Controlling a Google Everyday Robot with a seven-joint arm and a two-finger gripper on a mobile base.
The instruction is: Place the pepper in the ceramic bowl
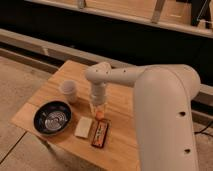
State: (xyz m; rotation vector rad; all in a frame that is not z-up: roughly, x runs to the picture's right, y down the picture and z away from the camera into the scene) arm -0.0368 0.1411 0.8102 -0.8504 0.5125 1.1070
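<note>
Gripper [98, 107] points straight down over the middle of the wooden table [47, 97], right above the pepper [99, 115]; whether it has closed on anything, cannot tell; 2 containers sit to its left; the ceramic bowl [52, 118], the bigger one, is dark blue-black with whitish rings swirling inside, and it stands near the table's front-left edge; the small white cup [68, 91] stands upright behind the bowl, its contents out of sight; the pepper shows as a small orange-red spot at the gripper's tip, well apart from the bowl; the thick white arm [160, 115] fills the right side and hides that part of the table; a dark rectangular packet [100, 134] with red-orange markings lies just in front of the pepper; a pale flat block [83, 127] lies beside the packet, between it and the bowl.
</note>
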